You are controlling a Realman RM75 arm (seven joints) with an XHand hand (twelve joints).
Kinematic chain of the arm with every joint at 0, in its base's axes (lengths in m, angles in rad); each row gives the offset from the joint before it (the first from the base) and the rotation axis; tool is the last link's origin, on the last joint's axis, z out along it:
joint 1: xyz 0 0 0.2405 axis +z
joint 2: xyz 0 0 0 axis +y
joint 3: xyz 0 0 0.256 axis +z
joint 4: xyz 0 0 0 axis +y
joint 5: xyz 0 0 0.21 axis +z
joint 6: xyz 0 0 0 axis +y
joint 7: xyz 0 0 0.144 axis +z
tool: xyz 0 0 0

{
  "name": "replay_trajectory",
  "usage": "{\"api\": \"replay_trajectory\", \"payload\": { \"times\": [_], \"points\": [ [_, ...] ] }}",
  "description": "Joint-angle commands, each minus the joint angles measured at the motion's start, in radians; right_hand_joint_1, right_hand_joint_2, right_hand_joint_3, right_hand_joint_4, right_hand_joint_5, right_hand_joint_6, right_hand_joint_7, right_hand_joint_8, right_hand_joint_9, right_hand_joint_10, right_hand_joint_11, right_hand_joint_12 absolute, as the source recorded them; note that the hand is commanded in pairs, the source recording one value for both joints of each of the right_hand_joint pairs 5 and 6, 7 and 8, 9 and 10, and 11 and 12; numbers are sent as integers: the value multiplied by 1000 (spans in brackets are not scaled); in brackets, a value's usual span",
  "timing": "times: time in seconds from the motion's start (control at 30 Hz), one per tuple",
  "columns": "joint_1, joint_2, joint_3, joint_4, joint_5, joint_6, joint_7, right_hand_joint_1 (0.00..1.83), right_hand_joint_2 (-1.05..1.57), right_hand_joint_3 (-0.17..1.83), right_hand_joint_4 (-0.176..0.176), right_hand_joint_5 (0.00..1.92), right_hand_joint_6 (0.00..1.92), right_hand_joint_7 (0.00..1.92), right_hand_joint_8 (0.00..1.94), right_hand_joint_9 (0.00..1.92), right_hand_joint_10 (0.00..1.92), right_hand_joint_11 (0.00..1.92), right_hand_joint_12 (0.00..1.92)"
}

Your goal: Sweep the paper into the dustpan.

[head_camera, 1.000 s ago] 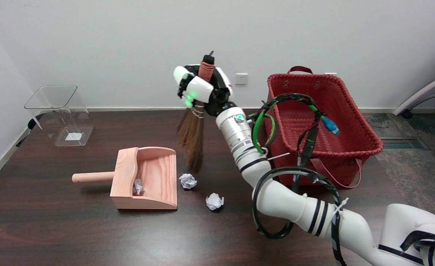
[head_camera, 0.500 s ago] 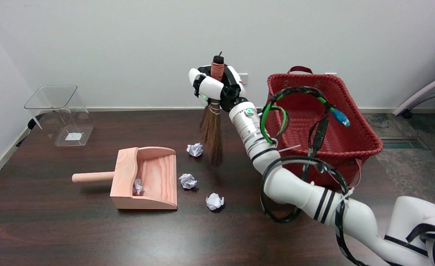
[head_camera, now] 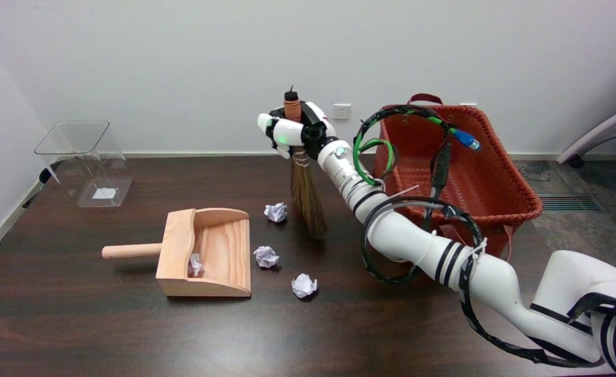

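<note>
1. Evidently the right hand (head_camera: 293, 132) gripped the broom (head_camera: 304, 180) by its handle, brush end hanging down to the right of the far paper ball (head_camera: 276, 212); whether the bristle tips met the surface (head_camera: 77, 324) was hard to tell.
2. Three paper balls lay loose: the far one, a middle ball (head_camera: 266, 256) just off the dustpan (head_camera: 209, 252) mouth, and a near ball (head_camera: 304, 285) further right. One scrap (head_camera: 196, 264) sat inside the dustpan.
3. I judged the sweep part done, with a stroke being lined up behind the far ball.
4. Next called for lowering the bristles and dragging leftward toward the dustpan mouth.
5. The fingers' far sides were hidden behind the handle.
</note>
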Motion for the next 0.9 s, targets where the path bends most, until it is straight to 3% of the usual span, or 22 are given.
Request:
{"api": "replay_trajectory", "payload": {
  "times": [0.03, 0.9],
  "points": [
    [39, -15, -59, 82, 19, -177, 112, 1138, 1372, 876, 0, 1920, 1920, 1920, 1920, 1920, 1920, 1765, 1765],
    [-99, -34, -63, -163, 83, -188, 130, 1135, 1385, 961, 0, 1920, 1920, 1920, 1920, 1920, 1920, 1768, 1768]
  ]
}}
